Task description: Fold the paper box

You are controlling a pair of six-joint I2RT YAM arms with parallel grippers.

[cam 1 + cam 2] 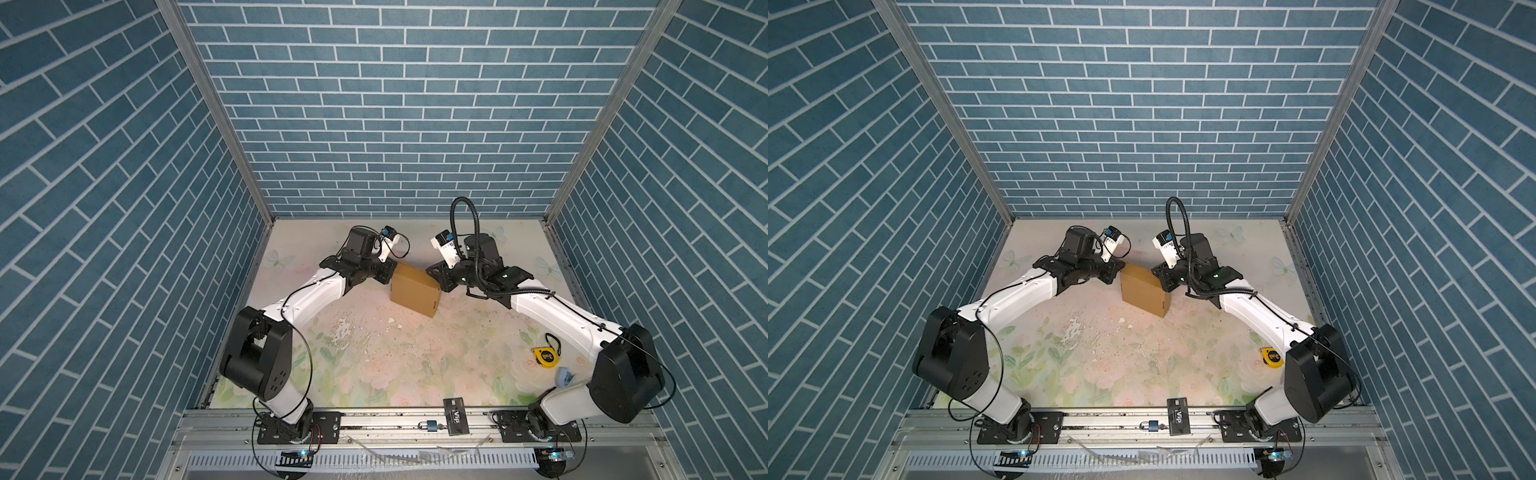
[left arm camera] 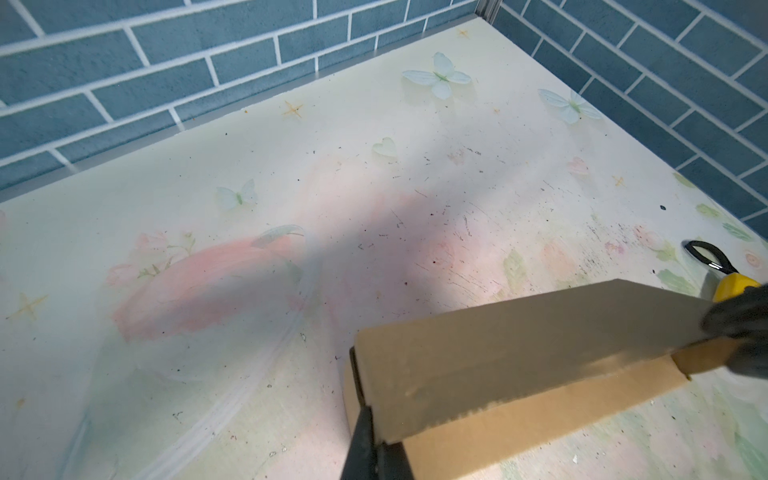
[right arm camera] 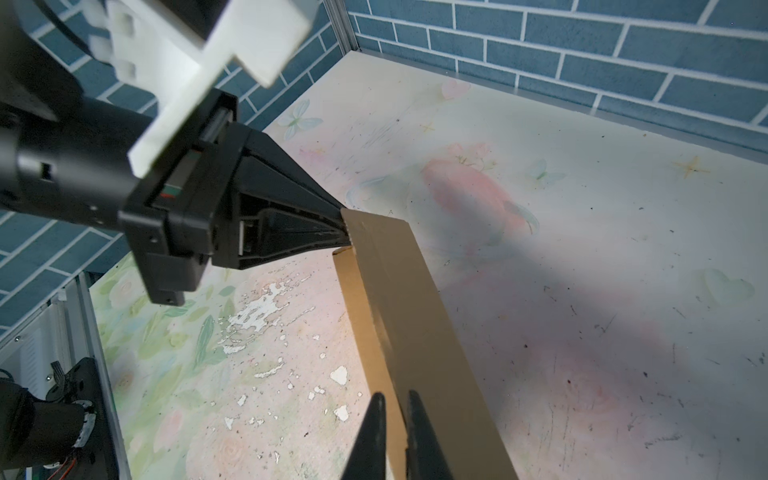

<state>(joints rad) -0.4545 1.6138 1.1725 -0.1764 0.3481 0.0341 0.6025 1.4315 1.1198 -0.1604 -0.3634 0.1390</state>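
Observation:
The paper box is a plain tan cardboard box, folded shut, standing tilted on the floral table between my two arms. My left gripper is shut on its far left corner; in the left wrist view the fingers pinch the cardboard edge of the paper box. My right gripper is shut on the opposite end. In the right wrist view its fingertips hold a thin wall of the paper box, with the left gripper at the far end.
A yellow tape measure and a small light blue item lie by the right arm. A black card and a padlock rest on the front rail. Blue brick walls close three sides.

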